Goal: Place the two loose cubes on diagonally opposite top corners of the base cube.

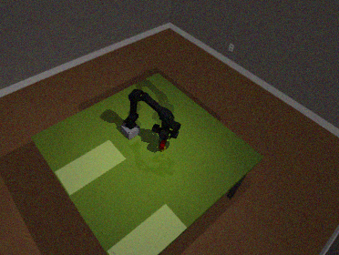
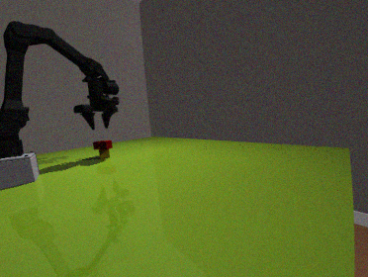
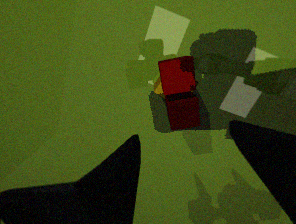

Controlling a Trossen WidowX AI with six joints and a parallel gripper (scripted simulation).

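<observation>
Two red cubes sit side by side on top of the yellow-orange base cube. In the wrist view one red cube is brighter and the other red cube is darker and nearer the fingers, with a dark strip between them. In the exterior view they form one red layer, roughly level and wider than the base; the gap's size cannot be told. Red also shows under the arm in the top view. My gripper is open and empty, above the cubes and clear of them. The base is mostly hidden from above.
The arm's grey-white mount stands on the green table top. Bright light patches and dark arm shadows lie across the table.
</observation>
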